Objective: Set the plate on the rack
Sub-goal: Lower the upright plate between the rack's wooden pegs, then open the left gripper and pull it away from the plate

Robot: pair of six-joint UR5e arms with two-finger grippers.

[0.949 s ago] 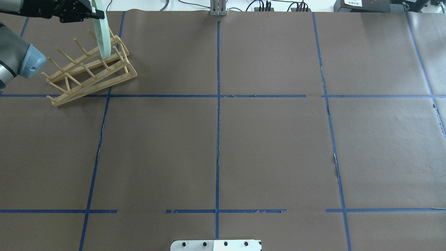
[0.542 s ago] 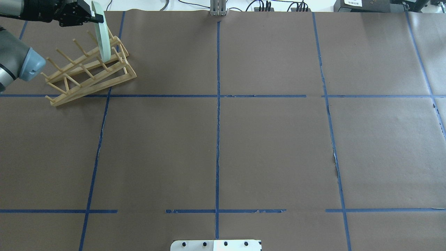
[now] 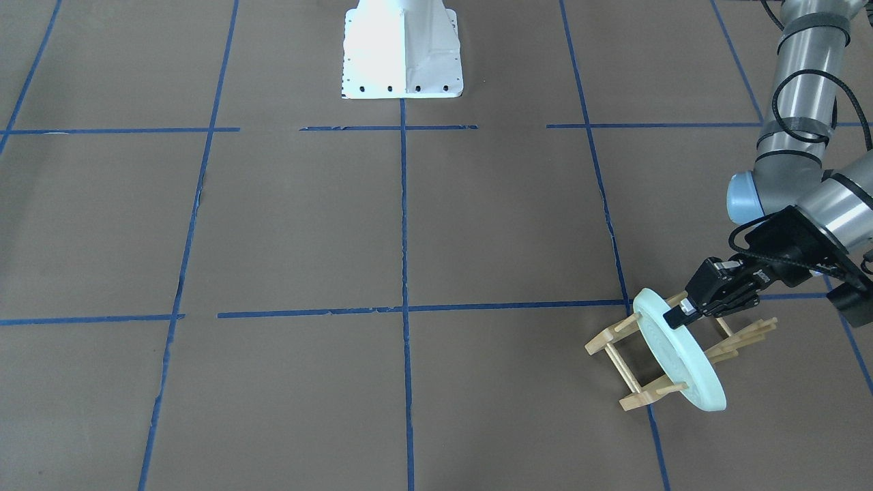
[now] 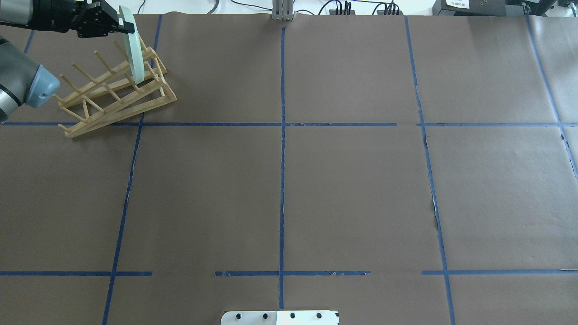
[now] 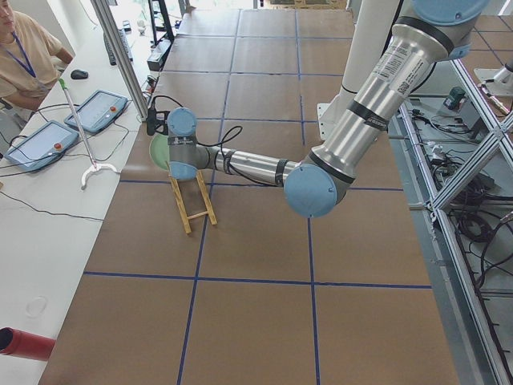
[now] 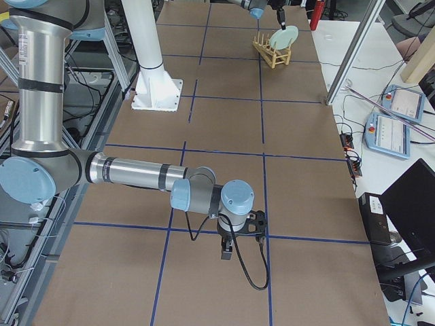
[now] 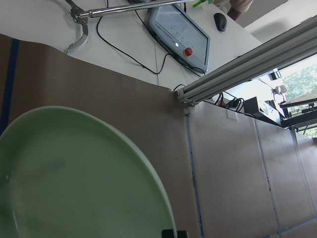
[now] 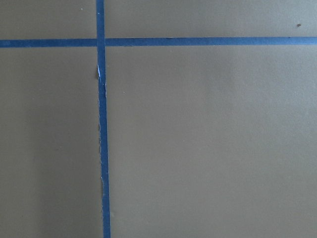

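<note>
Overhead exterior: plate point(image 4: 134, 50) upright on edge, crosswise to rack point(image 4: 113, 97) rails, top rim pinched by L end effector point(image 4: 128, 28).

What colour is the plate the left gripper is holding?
The plate is pale mint green, clearest in the left wrist view.

readable text: none
white label point(image 4: 457, 3) on black box point(image 4: 490, 6): dark print, too small to make out
sticker point(image 5: 398, 68) on left arm point(image 5: 362, 127): blurred, not legible
pendant screen point(image 7: 174, 29): faint icons, no legible words
</note>
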